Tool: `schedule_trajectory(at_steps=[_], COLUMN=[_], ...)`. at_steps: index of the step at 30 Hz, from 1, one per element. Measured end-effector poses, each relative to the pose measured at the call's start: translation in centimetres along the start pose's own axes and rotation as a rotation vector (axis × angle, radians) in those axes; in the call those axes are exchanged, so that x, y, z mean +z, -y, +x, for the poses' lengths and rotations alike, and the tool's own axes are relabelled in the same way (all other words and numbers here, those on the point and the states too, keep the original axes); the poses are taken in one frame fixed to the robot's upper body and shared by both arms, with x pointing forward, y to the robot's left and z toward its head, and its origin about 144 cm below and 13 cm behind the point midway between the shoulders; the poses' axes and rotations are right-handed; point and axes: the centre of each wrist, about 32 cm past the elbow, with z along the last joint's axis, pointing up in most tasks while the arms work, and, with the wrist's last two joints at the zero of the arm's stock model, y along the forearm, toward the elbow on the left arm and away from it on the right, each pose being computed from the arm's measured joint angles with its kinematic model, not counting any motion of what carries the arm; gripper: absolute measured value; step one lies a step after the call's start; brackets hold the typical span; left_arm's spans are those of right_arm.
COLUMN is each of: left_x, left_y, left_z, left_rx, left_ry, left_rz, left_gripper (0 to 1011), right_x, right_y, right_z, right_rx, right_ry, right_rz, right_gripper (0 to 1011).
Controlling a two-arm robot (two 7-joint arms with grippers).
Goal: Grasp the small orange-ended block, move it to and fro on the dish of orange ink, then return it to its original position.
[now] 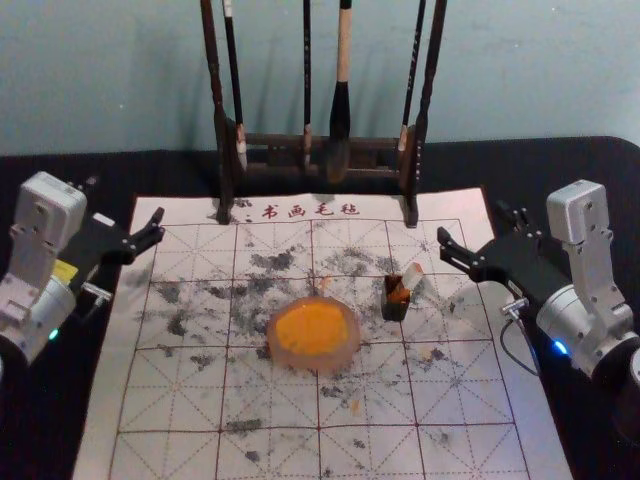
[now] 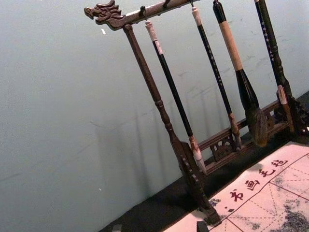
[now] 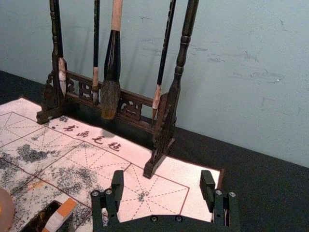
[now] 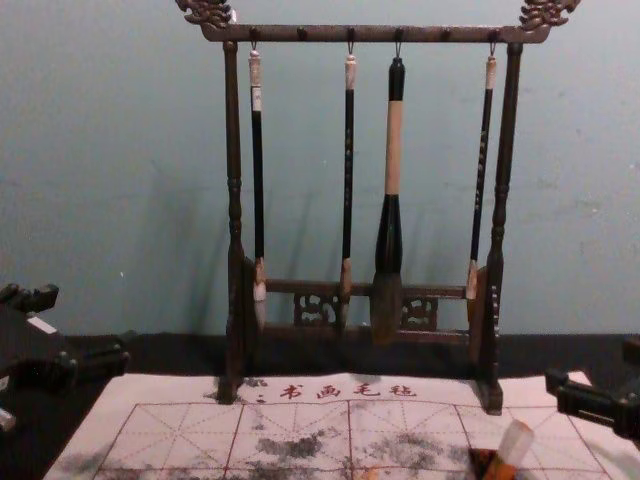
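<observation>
Left of the ink dish, beyond its far edge: my left claw, fingers spread, nothing between them. Idle, I judge; it is the farther arm. Dish lies on the felt mat, orange ink in it. Just right of the dish, a little toward its far side: the block, standing in a small dark holder. Long axis tilted, upper end leaning away from the dish. Right of both, farther out from me than the dish: my right claw, parted and empty, clearly the nearer. From there the block lies dishward and back toward my body. The coming reach probably turns on that diagonal, with fingers matched to the lean; a square grip could drag the holder along.
</observation>
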Motion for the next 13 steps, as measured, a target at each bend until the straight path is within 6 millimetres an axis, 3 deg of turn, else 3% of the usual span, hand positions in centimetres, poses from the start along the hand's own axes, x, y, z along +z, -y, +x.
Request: schedule_trajectory(at_steps=[13], left_x=[0.00], left_y=[0.00], left_z=[0.00], left_rx=[0.000], left_ry=[0.000], left_rz=[0.000], left_gripper=[1001], right_x=[0.03], right_y=[0.02], right_z=[0.00], right_rx=[0.001], right_ry=[-0.001], right_rz=[0.000], right_gripper=[1003])
